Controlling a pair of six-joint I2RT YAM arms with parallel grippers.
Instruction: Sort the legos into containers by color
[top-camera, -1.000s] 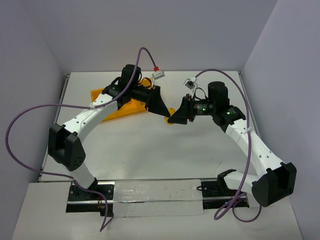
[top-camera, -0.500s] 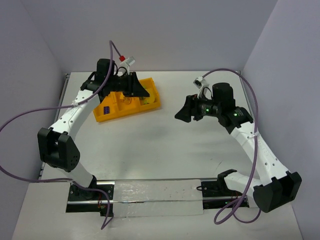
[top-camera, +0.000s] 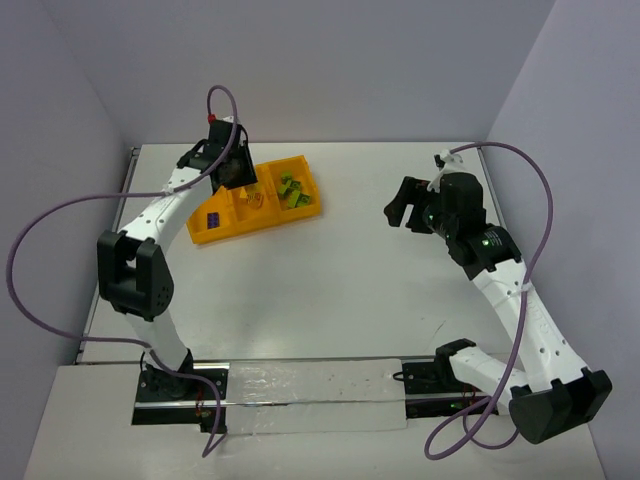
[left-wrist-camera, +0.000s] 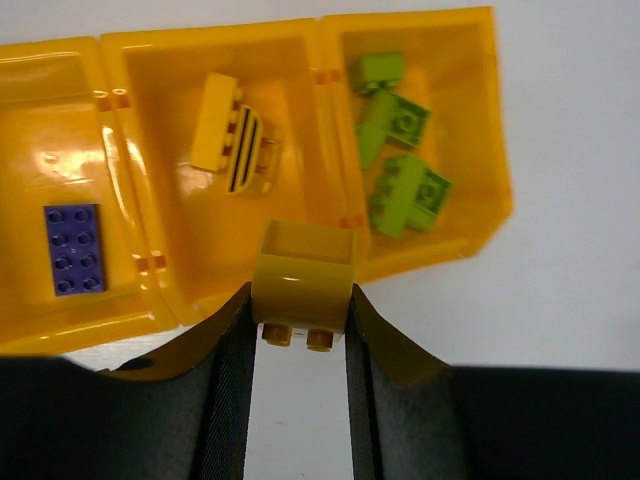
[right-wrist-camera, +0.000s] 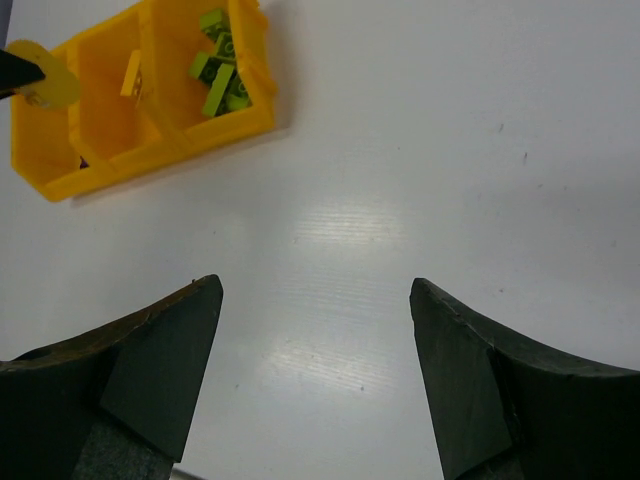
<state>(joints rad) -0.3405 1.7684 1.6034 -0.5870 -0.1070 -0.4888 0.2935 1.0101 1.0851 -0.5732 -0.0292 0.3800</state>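
Yellow plastic, light, rigid and slick: the brick (left-wrist-camera: 303, 272) is pinched across its flat sides by the left gripper (left-wrist-camera: 300, 305), at 6 o'clock of the tray (left-wrist-camera: 470, 60)'s middle compartment (left-wrist-camera: 290, 180). The right gripper (right-wrist-camera: 315, 295) gapes empty above the surface (right-wrist-camera: 400, 150).

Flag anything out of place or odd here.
Nothing stands out. The tray holds one color per compartment: a purple brick, yellow pieces, green bricks. The left gripper grips another yellow brick at the middle compartment's near wall.
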